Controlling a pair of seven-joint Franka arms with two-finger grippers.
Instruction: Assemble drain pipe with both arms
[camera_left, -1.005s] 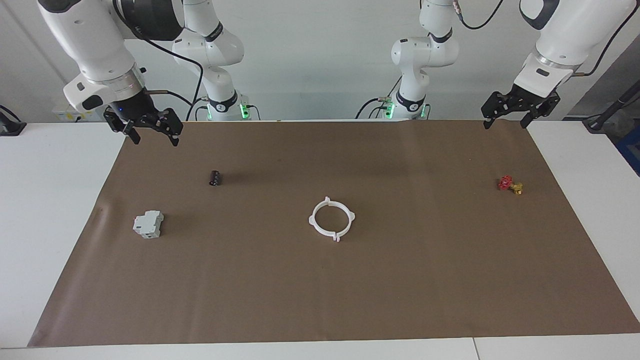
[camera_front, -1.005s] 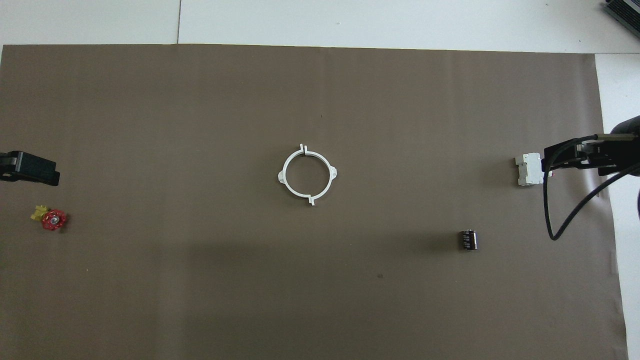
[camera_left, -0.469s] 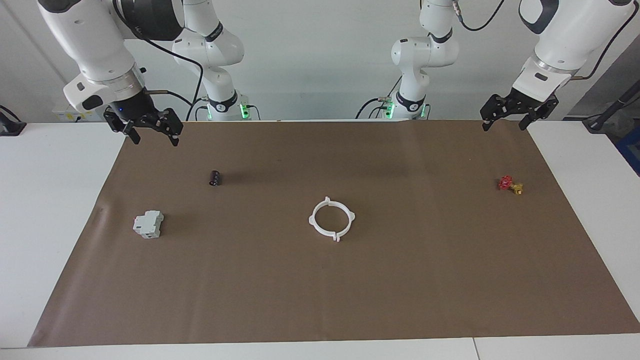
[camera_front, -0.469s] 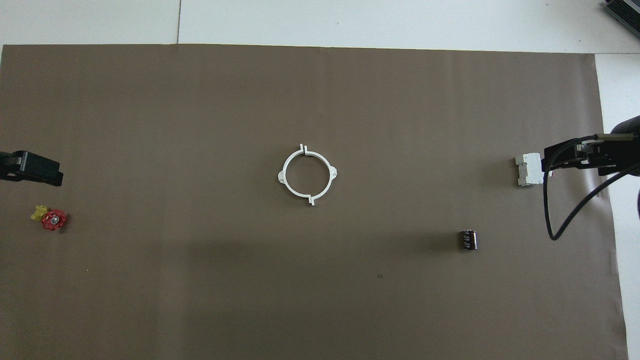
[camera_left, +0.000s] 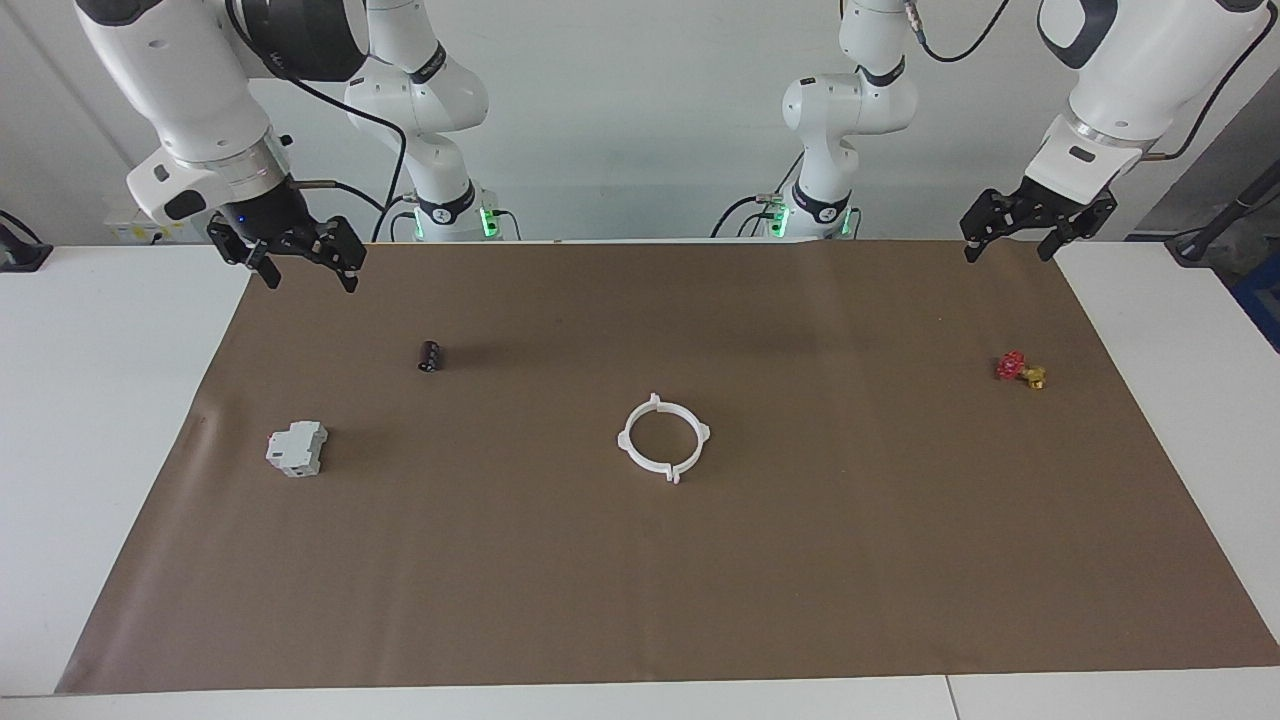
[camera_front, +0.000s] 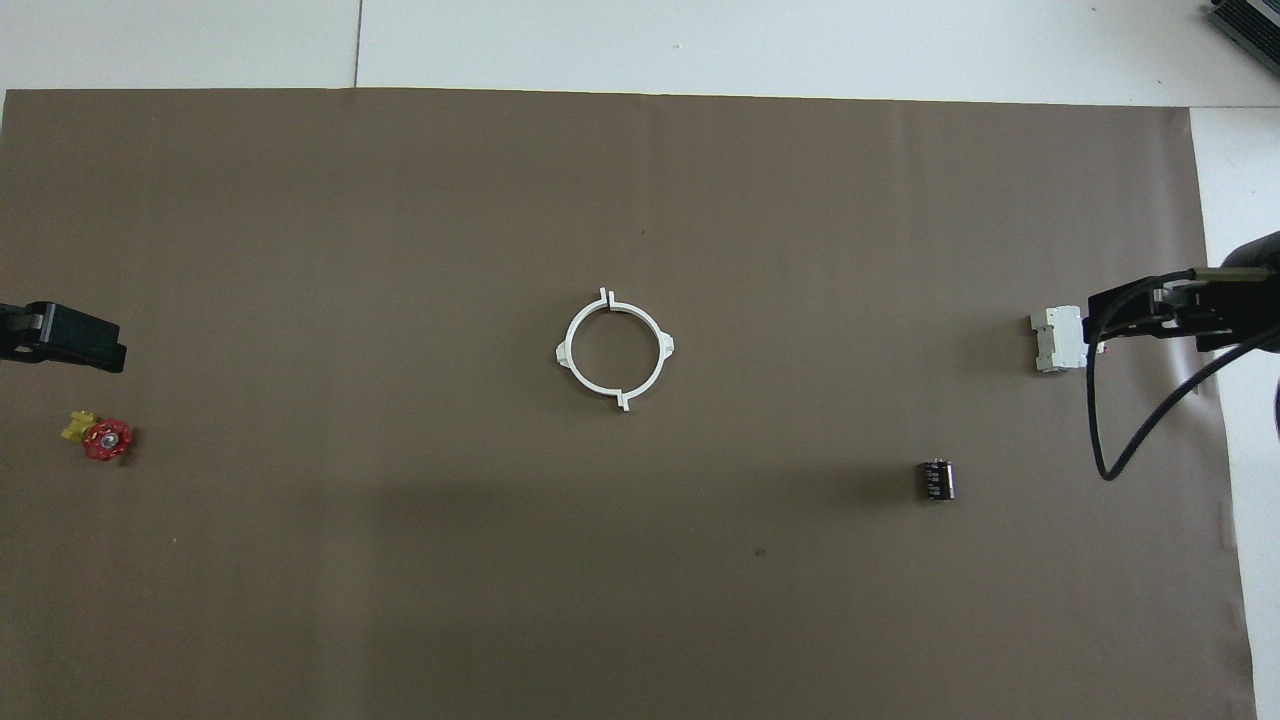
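Note:
The drain pipe lies flat near the middle of the brown mat as one closed white ring with tabs sticking out; it also shows in the overhead view. Nothing touches it. My right gripper is open and empty, raised over the mat's corner at the right arm's end; in the overhead view it shows beside the grey block. My left gripper is open and empty, raised over the mat's edge at the left arm's end, and shows partly in the overhead view.
A pale grey boxy block and a small black cylinder lie toward the right arm's end. A small red and yellow valve lies toward the left arm's end. The brown mat covers the white table.
My left gripper has stayed at about the same height. The right gripper, the ring and the other things have not moved.

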